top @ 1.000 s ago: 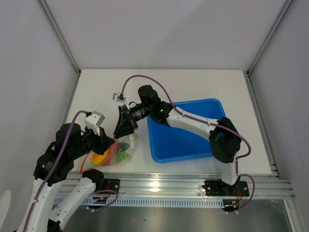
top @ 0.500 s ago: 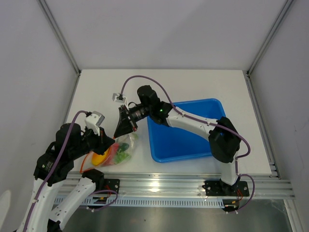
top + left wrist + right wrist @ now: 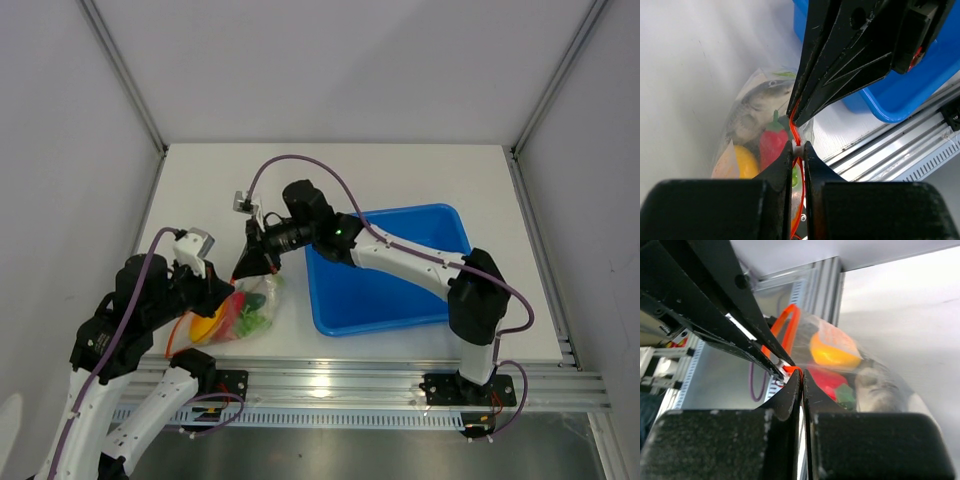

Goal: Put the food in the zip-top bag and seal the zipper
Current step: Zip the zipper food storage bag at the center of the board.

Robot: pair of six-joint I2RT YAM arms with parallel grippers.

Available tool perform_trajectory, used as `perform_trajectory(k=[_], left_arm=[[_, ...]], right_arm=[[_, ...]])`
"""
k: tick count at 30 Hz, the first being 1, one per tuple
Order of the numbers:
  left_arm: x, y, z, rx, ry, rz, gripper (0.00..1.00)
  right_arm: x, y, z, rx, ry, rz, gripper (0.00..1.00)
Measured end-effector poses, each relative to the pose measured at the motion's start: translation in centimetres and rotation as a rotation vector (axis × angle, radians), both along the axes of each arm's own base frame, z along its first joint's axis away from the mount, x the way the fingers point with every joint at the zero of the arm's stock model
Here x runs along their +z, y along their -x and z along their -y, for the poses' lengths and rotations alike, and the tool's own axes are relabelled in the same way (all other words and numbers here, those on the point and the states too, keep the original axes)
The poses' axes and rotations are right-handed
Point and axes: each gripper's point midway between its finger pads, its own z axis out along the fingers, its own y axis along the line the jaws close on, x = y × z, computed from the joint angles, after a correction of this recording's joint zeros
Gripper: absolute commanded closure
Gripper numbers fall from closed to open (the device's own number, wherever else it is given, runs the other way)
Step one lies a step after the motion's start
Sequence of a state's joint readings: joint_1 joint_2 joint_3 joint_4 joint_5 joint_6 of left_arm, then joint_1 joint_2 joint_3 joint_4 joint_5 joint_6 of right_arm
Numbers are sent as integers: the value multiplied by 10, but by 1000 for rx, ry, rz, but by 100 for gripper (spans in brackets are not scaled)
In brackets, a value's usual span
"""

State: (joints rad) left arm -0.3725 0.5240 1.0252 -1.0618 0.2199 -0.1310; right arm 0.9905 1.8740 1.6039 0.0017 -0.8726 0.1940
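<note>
While the left arm (image 3: 130, 312) crouches at the desk's (image 3: 420, 180) near-left corner, the left pincer (image 3: 798, 146) pinches the zipper (image 3: 795, 132) of the zip-top bag (image 3: 258, 310), food (image 3: 772, 145) inside; the right arm (image 3: 400, 257) reaches leftward past the blue tray (image 3: 380, 297), the right pincer (image 3: 801, 377) seemingly pressed onto that same strip.

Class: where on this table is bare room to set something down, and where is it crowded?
Free: the far table strip behind the blue tray, and the far-left corner. Crowded: near-left, left hand and right hand pinching the bag zipper.
</note>
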Motion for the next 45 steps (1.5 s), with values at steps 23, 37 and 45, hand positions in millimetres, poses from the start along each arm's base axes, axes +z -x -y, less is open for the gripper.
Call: perform_trajectory(k=[23,37,45], left_arm=[[4,4,5,-27,17,-4,99],[5,5,7,-39,25,-6,99],[5,5,7,-40,26,-7,99]], right_arm=[[2,-73,32,-218,-1,24,60],[3,1,24,143,-38,-55,63],[2,12,14,177,-36,-58,81]])
